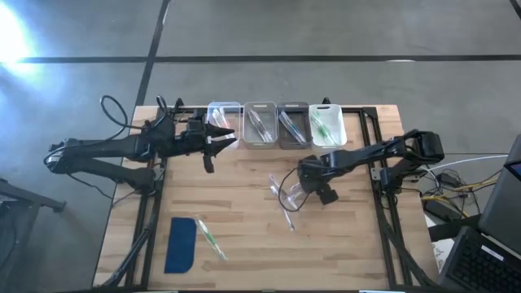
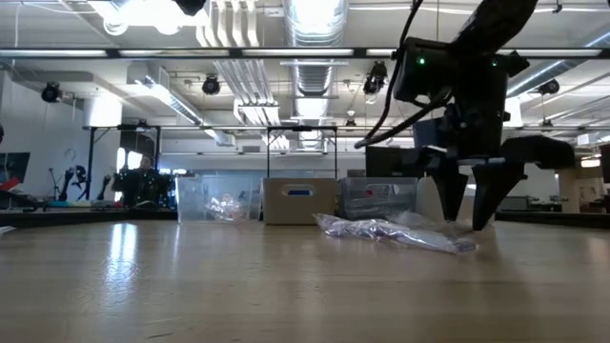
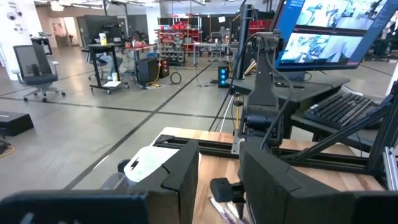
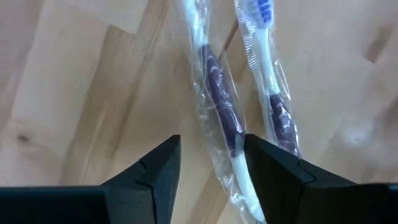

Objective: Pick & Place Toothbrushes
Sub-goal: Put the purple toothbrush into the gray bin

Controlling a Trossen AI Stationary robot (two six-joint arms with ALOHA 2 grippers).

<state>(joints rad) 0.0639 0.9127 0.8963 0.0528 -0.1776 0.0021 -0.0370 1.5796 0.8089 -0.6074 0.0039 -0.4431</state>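
Note:
Two plastic-wrapped toothbrushes with purple grips (image 4: 217, 106) (image 4: 272, 99) lie flat side by side on the wooden table (image 1: 244, 179), right of its middle (image 1: 279, 189). My right gripper (image 4: 211, 168) points down right over them, open, low at the table (image 2: 474, 214); the nearer brush's handle runs beside one finger. A green toothbrush (image 1: 210, 236) lies near the front left. My left gripper (image 1: 221, 140) hangs level in front of the far bins, open, nothing between its fingers (image 3: 219, 180). My right gripper comes from above, fingers pointing down. One finger (image 4: 273, 180) stands at the handle end (image 4: 239, 174) of the nearer wrapped toothbrush, which lies flat on the table. Whether the finger touches the wrapper I cannot tell.
Four small bins (image 1: 260, 124) stand in a row at the far edge, with toothbrushes in them; the rightmost (image 1: 327, 126) holds green ones. A flat dark-blue pad (image 1: 181, 244) lies at the front left. Bare wood lies between the arms.

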